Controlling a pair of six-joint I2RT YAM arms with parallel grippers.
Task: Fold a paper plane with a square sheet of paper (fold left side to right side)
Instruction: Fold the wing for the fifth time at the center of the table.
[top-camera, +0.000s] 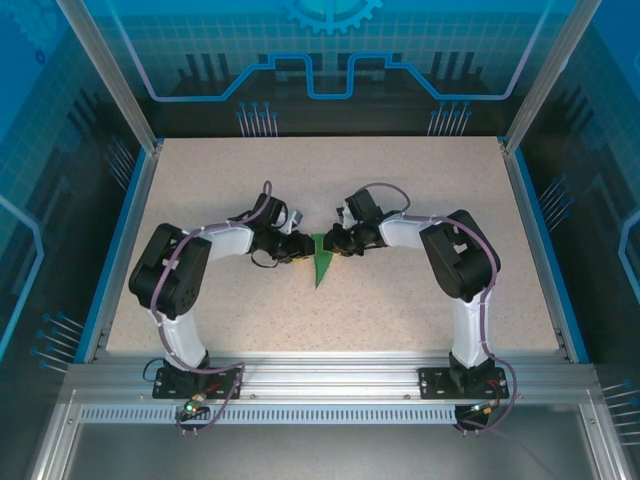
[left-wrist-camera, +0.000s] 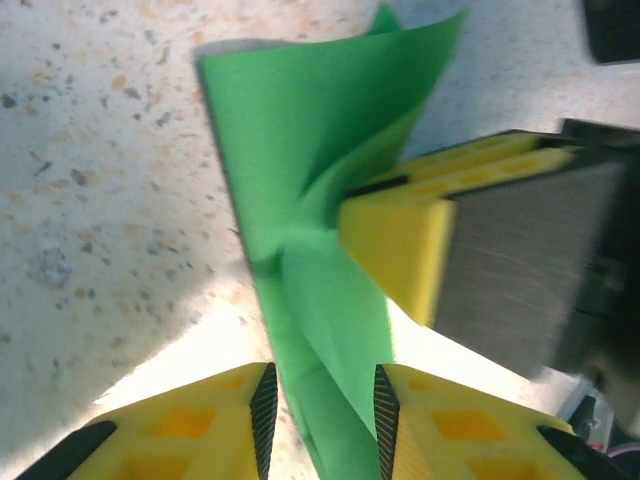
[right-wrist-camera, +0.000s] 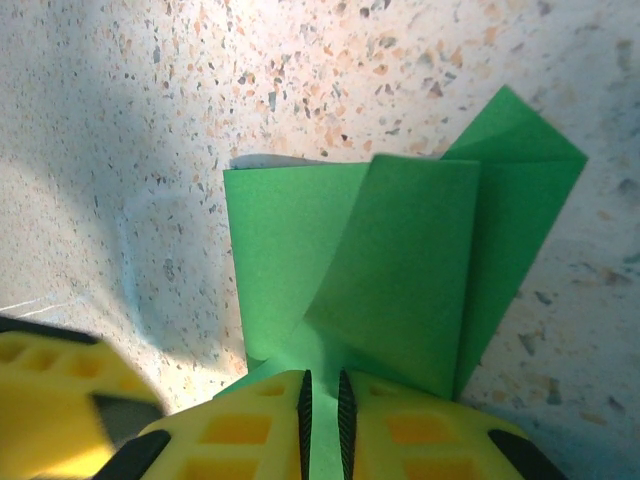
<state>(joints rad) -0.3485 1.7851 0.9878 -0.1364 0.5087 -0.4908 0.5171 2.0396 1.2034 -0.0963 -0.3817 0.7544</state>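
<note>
The square sheet of paper (top-camera: 322, 264) is bright green and folded into a narrow pointed paper plane shape, tip toward the arms, at the table's middle. Its wide end stands up with flaps (left-wrist-camera: 300, 150) splayed. My right gripper (right-wrist-camera: 323, 420) is slightly open, its fingertips pressing on the paper (right-wrist-camera: 400, 250) from the right side. Its yellow fingers (left-wrist-camera: 395, 235) appear in the left wrist view. My left gripper (left-wrist-camera: 325, 410) is open, its jaws astride the paper's narrow part, with a gap beside the left pad. In the top view both grippers, left (top-camera: 300, 246) and right (top-camera: 336, 240), meet at the paper's wide end.
The speckled beige tabletop (top-camera: 420, 180) has a blue raised border (top-camera: 530, 200) along its sides. An aluminium rail (top-camera: 320, 375) runs along the near edge, where both arm bases are bolted. A yellow left finger (right-wrist-camera: 40, 400) sits at the lower left of the right wrist view.
</note>
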